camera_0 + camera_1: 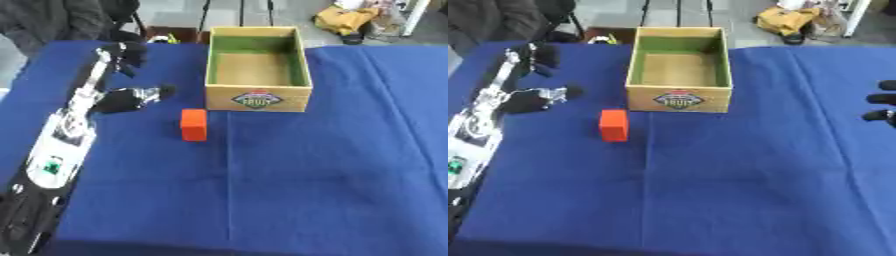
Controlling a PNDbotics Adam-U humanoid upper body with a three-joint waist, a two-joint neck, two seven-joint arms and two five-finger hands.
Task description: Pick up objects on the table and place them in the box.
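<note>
An orange block [193, 125] stands on the blue tablecloth, just in front of the left corner of the box. The wooden box [258, 97] is open at the top, has green inner walls and a label on its front, and nothing shows inside it. My left hand [118, 97] hovers to the left of the block and the box. Its fingers [123, 53] reach toward the far edge, its thumb [160, 92] points at the box, and it holds nothing. Only the dark fingertips of my right hand [881, 99] show at the right edge, spread and apart from everything.
The blue cloth [332, 175] covers the whole table. Beyond the far edge, left of the box, a small yellow-green thing [163, 37] lies by dark chair legs. A yellow bundle [346, 19] sits on the floor beyond the far right corner.
</note>
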